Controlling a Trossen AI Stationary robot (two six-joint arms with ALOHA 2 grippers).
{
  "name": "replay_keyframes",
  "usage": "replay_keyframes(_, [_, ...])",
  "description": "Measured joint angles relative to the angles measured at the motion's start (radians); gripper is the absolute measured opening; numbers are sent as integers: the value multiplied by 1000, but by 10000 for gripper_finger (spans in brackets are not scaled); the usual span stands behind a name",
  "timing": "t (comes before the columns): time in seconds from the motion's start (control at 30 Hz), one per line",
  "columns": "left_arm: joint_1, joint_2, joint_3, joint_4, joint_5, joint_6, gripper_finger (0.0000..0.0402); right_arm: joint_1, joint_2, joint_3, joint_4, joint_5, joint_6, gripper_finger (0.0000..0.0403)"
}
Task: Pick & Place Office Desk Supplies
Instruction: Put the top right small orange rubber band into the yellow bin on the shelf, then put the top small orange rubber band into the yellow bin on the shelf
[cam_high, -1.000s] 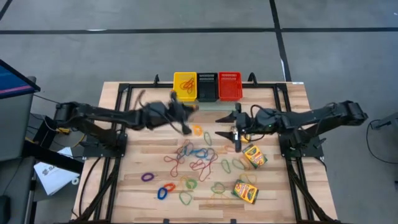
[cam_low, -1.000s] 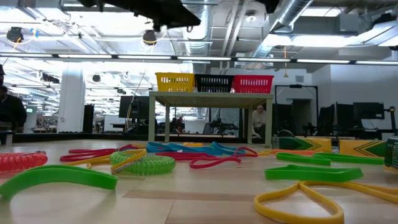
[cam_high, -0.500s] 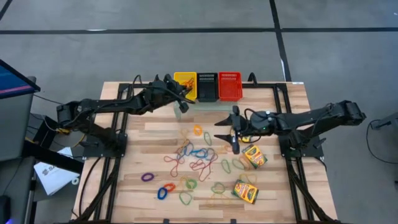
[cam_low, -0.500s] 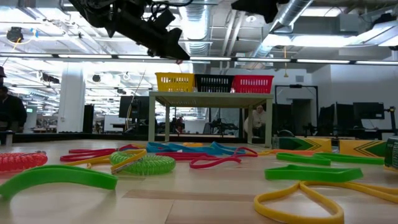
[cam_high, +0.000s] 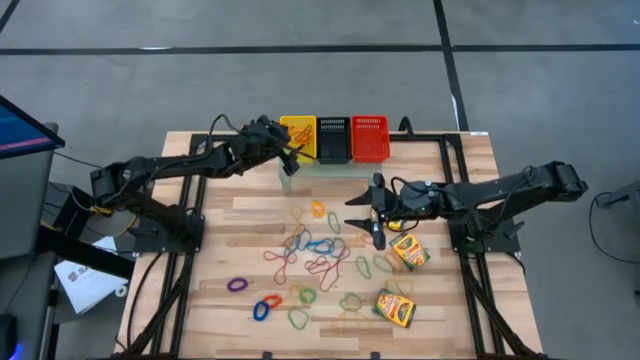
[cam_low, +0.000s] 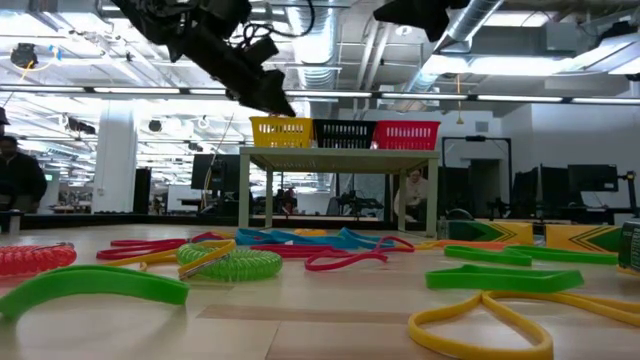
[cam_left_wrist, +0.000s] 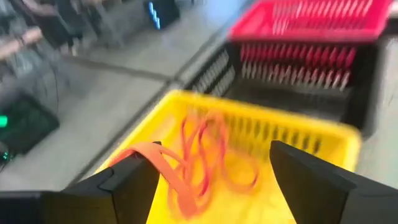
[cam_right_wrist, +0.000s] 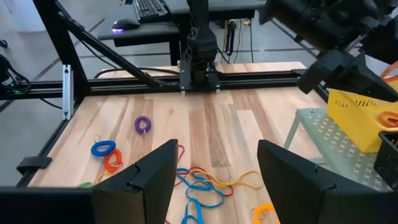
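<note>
Loose rubber bands (cam_high: 310, 255) in several colours lie over the middle of the table, with two crayon boxes (cam_high: 408, 250) (cam_high: 395, 307) at the right. My left gripper (cam_left_wrist: 214, 180) is open and hangs over the yellow basket (cam_high: 298, 137), which holds red and orange bands (cam_left_wrist: 208, 158). An orange band (cam_left_wrist: 163, 169) curls beside one of its fingertips. My right gripper (cam_high: 372, 215) is open above the bands near the table's middle, with nothing between its fingers. My left gripper is open, and the orange band's loop (cam_left_wrist: 155, 155) arcs right beside one fingertip (cam_left_wrist: 134, 177) above the yellow basket. I cannot tell whether the band touches that finger or hangs free of it.
The yellow, black (cam_high: 332, 138) and red (cam_high: 370, 137) baskets stand side by side on a small raised platform (cam_high: 335, 168) at the table's far edge. Black frame rails (cam_high: 190, 230) run along both sides of the table. A person (cam_low: 18, 180) shows in the room behind.
My left gripper has moved from above the bands at the table's middle and gone toward the far edge, ending over the yellow basket. My right gripper has stayed where it was.
</note>
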Motion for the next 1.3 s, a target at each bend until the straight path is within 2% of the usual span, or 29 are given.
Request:
replay_keyframes(0.07, [3, 0, 55, -105, 0, 5, 291, 0, 0, 0, 0, 0, 11, 219])
replay_keyframes(0.4, [8, 15, 338, -374, 63, 15, 281, 0, 0, 0, 0, 0, 12, 218])
replay_keyframes(0.63, [50, 85, 435, -527, 160, 32, 281, 0, 0, 0, -12, 0, 12, 218])
replay_keyframes(0.77, [59, 150, 482, -629, 162, 40, 281, 0, 0, 0, -24, 0, 21, 218])
replay_keyframes(0.9, [50, 183, 498, -643, 148, 55, 281, 0, 0, 0, -24, 0, 23, 218])
replay_keyframes(1.1, [12, 115, 499, -649, 144, 58, 281, -8, 0, 0, -108, 1, 53, 218])
replay_keyframes(1.3, [-94, -67, 444, -651, 143, 6, 281, -45, 0, 0, -397, 4, 238, 218])
